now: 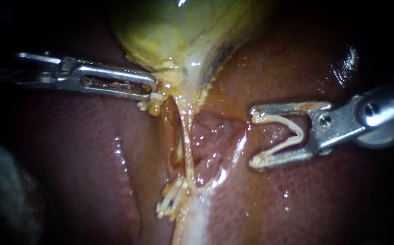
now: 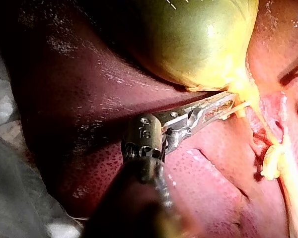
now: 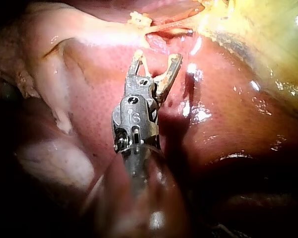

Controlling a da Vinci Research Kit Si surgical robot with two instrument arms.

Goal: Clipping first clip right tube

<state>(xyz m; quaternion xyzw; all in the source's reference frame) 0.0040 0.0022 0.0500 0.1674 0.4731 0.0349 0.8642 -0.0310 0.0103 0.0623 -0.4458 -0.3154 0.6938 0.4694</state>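
The yellow-green gallbladder [image 1: 174,31] narrows to a thin pale tube [image 1: 187,145] that runs down over the liver [image 1: 92,149]. White clips [image 1: 172,199] sit on a cut stump beside the tube's lower end. My left instrument [image 1: 153,92] comes in from the left, its jaws shut on yellow tissue at the gallbladder's neck; the left wrist view shows that grip [image 2: 229,105]. My right instrument [image 1: 253,137] stands to the right of the tube, apart from it. Its wide-spread jaws hold a white V-shaped clip [image 1: 292,136] between them, mouth toward the tube. The right wrist view shows these jaws [image 3: 157,55] just short of the tube [image 3: 164,26].
A raw reddish bed [image 1: 215,136] lies between the tube and my right instrument. Wet liver surface [image 1: 323,204] fills the lower right. Pale fatty tissue [image 3: 54,99] lies beside my right instrument. Grey cloth [image 2: 10,198] lies beside my left instrument's shaft.
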